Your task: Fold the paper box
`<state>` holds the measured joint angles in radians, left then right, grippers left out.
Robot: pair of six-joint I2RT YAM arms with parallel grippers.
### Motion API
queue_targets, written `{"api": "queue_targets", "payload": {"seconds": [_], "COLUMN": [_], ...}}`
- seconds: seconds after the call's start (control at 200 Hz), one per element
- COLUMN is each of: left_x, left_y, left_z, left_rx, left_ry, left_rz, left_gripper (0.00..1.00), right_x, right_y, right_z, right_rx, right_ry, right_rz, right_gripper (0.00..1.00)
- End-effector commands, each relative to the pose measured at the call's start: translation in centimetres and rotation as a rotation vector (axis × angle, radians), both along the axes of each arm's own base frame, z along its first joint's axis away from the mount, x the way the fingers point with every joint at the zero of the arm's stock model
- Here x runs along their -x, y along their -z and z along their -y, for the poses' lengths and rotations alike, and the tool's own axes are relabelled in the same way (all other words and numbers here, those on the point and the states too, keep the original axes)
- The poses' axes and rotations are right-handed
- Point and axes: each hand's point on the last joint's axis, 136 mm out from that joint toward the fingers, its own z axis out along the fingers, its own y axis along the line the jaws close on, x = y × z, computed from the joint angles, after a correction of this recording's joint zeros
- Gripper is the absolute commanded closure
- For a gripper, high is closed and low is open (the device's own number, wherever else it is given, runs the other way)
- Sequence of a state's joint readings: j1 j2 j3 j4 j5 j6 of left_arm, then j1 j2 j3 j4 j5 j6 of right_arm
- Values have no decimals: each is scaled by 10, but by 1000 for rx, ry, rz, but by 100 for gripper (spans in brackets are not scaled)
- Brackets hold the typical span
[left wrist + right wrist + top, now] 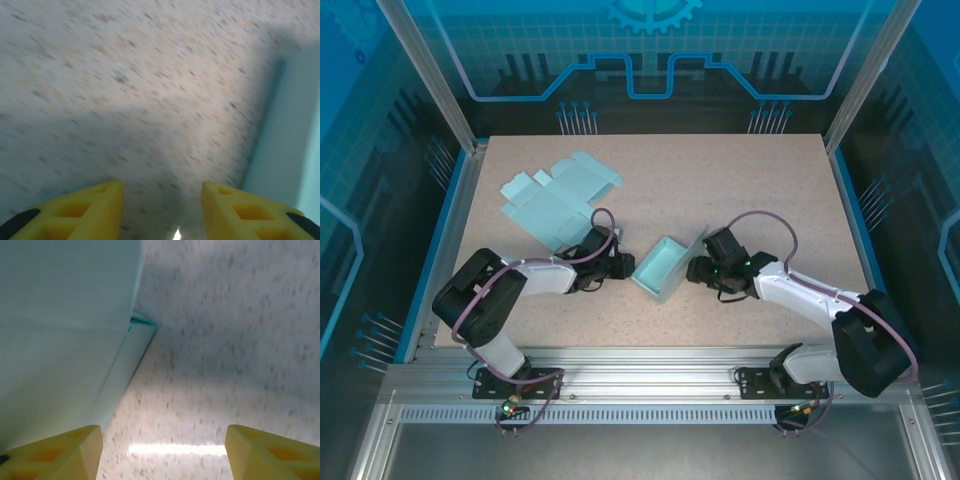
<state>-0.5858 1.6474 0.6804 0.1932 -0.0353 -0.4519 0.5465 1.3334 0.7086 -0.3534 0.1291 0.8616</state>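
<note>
overhead; wrist views close above table (pixel 760 200)

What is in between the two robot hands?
The teal paper box, folded up into an open tray, sits between the left gripper and the right gripper. The top view shows it.

the half-folded paper box (pixel 660 268) stood in the table's (pixel 750 190) near middle, close between the left gripper (pixel 161 190) and the right gripper (pixel 162 432), and blocked the straight way across. a flat cardboard sheet (pixel 555 195) covered the far left part. the far right side and the centre behind the box were free. bare table lay between the left gripper's parted fingers.
</note>
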Motion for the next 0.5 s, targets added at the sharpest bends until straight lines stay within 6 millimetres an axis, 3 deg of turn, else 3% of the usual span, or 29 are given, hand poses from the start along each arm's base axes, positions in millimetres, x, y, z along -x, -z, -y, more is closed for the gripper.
{"api": "queue_targets", "payload": {"seconds": [0.0, 0.2, 0.31, 0.39, 0.495], "left_x": [36, 63, 70, 69, 64], "left_y": [2, -16, -26, -35, -54], "left_z": [23, 64, 81, 78, 54], "left_rx": [60, 129, 174, 189, 133], "left_ry": [66, 146, 169, 146, 92], "left_rz": [-73, -31, -4, 30, 110], "left_gripper": [54, 54, 54, 53, 49], "right_x": [-30, -73, -85, -85, -68], "right_y": [-15, -19, -20, -31, -51], "right_z": [-2, 3, 19, 40, 74], "right_rx": [-24, -40, -1, 34, 138], "right_ry": [-51, -87, -78, -44, 14], "right_rz": [44, 28, 1, -6, 1], "right_gripper": [33, 33, 32, 28, 17]}}
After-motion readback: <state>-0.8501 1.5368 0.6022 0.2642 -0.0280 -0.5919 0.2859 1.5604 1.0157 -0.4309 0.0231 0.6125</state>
